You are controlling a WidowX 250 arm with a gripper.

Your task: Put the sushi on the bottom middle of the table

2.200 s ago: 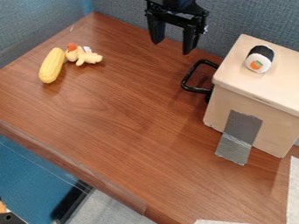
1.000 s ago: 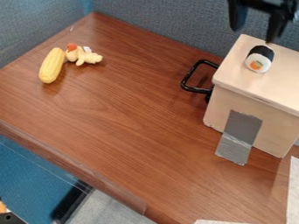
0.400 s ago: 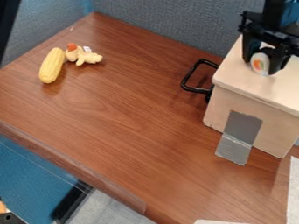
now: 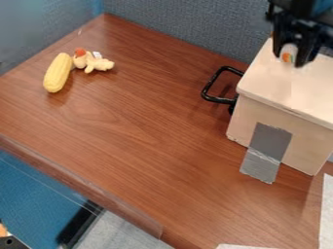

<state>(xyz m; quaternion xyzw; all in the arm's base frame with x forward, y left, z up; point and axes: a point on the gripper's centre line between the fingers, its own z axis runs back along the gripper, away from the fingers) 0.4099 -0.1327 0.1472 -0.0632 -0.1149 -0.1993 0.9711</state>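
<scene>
At two o'clock, a black gripper [image 4: 288,60] clasps a sushi roll [image 4: 287,52] over a pale wooden box [image 4: 286,90]. At ten o'clock, yellow corn [image 4: 57,73] lies on the brown table [image 4: 149,131].

Light: fairly bright, diffuse, from above | Highlights: pale box lid [image 4: 283,90] (its front wall [image 4: 305,146] dimmer) | Shadows: soft-edged, beside corn [image 4: 58,73], near black handle [image 4: 218,99] | Glare: faint sheen, wooden table [image 4: 143,146]
</scene>
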